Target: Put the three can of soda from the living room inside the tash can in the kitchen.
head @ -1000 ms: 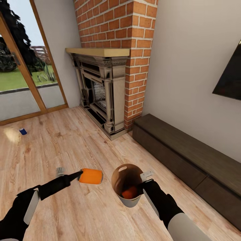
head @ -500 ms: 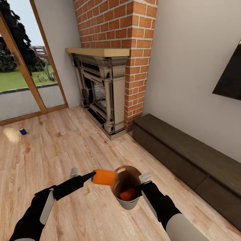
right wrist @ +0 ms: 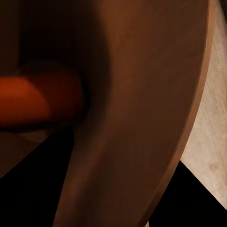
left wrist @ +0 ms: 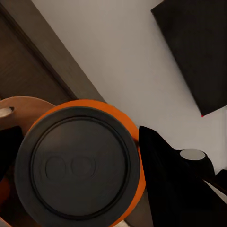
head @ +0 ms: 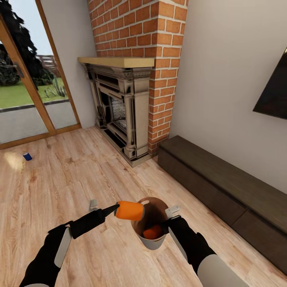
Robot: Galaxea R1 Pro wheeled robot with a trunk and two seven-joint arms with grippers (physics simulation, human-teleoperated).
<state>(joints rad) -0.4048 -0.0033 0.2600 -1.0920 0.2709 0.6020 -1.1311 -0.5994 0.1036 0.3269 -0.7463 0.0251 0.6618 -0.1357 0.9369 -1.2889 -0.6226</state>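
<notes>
Head view: left arm (head: 52, 249) holds orange can (head: 130, 210) over bin (head: 153, 241).

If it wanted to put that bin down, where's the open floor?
Bare planks lie between the left hand and the blue can by the glass door. Crowded: both hands meet at the bin, and the low cabinet flanks its other side.

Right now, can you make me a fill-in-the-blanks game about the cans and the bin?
1. The left gripper holds an ____ can at the bin's rim.
2. The right gripper holds up the ____.
3. Inside the bin lies ____ orange can.
4. The blue can stands on the floor near the glass ____.

Missing words: orange; bin; one; door
</notes>
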